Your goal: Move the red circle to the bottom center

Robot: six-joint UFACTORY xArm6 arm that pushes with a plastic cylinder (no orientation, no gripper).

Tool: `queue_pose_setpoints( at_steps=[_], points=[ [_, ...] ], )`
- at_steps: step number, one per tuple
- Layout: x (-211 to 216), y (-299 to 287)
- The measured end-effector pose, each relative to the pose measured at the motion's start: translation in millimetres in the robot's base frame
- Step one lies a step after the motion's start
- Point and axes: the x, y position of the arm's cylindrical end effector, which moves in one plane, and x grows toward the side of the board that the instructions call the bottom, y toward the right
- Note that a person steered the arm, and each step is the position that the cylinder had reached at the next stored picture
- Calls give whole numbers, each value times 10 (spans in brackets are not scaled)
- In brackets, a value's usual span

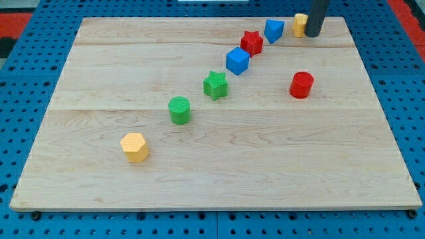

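The red circle [301, 85] is a short red cylinder right of the board's middle, in its upper half. My tip [313, 34] is at the view's top right, well above the red circle and apart from it. It stands right beside a yellow block [299, 24], at that block's right side; its shape is partly hidden by the rod.
A diagonal line of blocks runs from top right to lower left: a blue block [273, 30], a red star [252, 42], a blue cube [237, 61], a green star [215, 85], a green circle [179, 109] and a yellow hexagon [135, 147]. The wooden board [265, 172] lies on a blue pegboard.
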Motion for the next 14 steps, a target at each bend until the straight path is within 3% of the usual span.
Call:
queue_pose_setpoints(
  at_steps=[3, 4, 6, 7, 9, 11, 14],
  points=[
    [-91, 43],
    [240, 162],
    [319, 296],
    [403, 79],
    [1114, -169],
    [1606, -843],
    [2414, -876]
  ],
)
